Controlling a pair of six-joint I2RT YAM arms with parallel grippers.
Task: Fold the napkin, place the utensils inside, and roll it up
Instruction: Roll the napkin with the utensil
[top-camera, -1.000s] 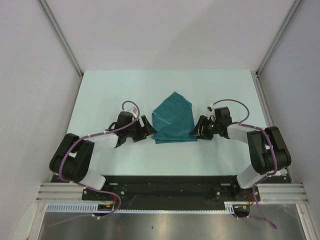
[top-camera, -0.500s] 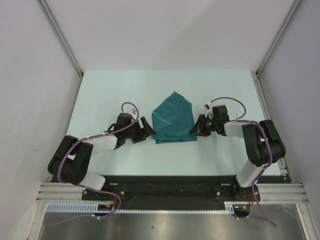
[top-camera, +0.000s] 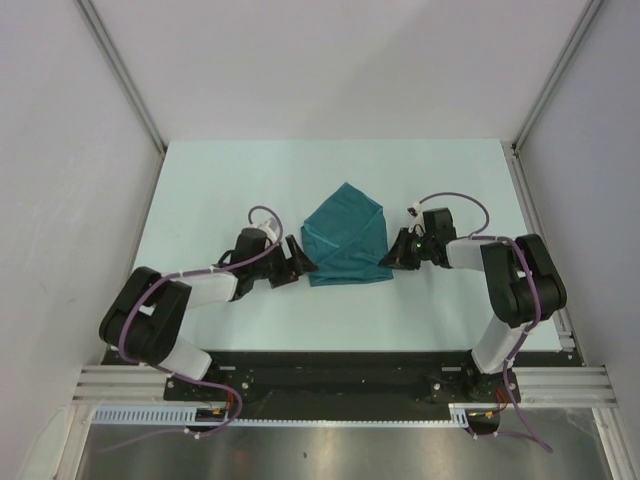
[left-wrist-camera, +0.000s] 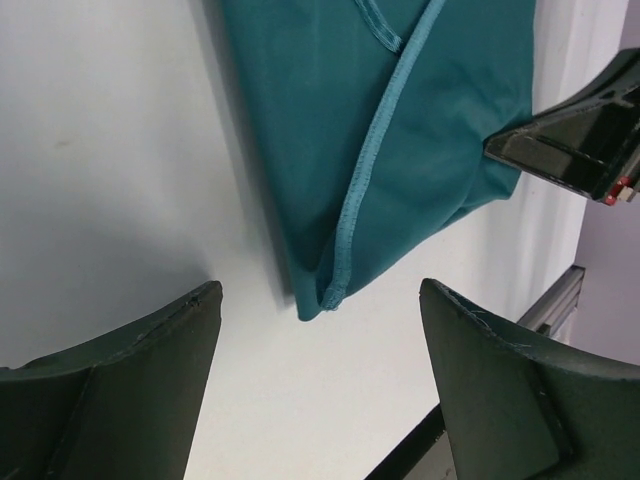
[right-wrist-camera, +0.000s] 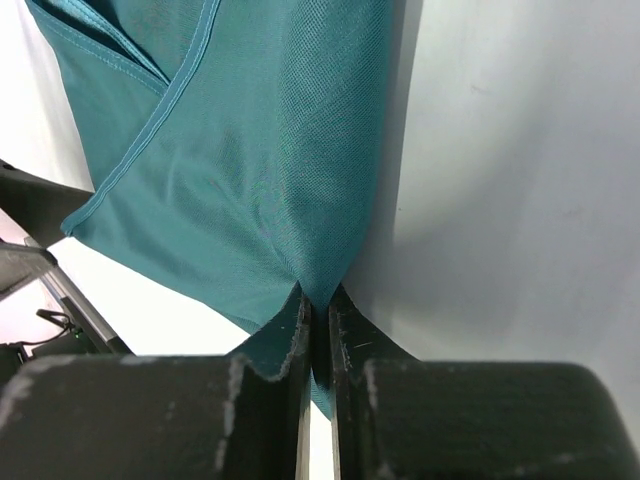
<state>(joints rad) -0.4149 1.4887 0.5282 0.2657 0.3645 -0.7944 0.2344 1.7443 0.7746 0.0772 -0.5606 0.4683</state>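
Low over the pale table (top-camera: 230, 190), the left gripper (top-camera: 304, 263) has its fingers (left-wrist-camera: 120, 385) spread wide. The near left corner of the napkin (top-camera: 347, 240) sits in the gap between the tips, touching neither. Across from it, the right gripper (top-camera: 393, 258) is pressed together on the napkin's near right corner, with a tuck of teal cloth nipped between the two pads (right-wrist-camera: 250, 410). Between the two grippers the napkin lies folded on the middle of the table. It is straight along its near edge and narrows to a point at the far side, a hemmed edge crossing its top layer on a slant
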